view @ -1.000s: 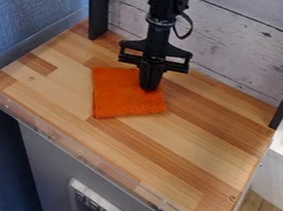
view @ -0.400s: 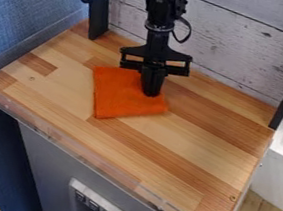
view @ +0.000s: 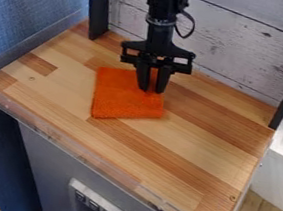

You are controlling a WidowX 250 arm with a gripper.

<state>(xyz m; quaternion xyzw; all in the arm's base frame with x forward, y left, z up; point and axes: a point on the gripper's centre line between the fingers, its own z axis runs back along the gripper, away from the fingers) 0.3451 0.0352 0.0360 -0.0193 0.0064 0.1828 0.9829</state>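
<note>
Hanging down over the far right part of an orange cloth (view: pixel 123 100), the black gripper (view: pixel 152 88) had its jaws parted, with orange fabric showing between them. The cloth lay roughly square and mostly flat on the wooden bench (view: pixel 190 158), a little toward the far edge from the middle, well apart from the near edge and the right edge. Its far right corner was partly hidden by the jaws, so whether they touched it could not be told.

The step in hand seemed to be handling the cloth at that corner, either about to take hold or just letting go; the pose alone did not settle which. If it was a grasp, the next move called for closing on the fabric, low enough to catch it without pressing hard into the wood. If it was a release, it called for rising straight up with the jaws apart, lest a fold snag and drag the cloth askew.
</note>
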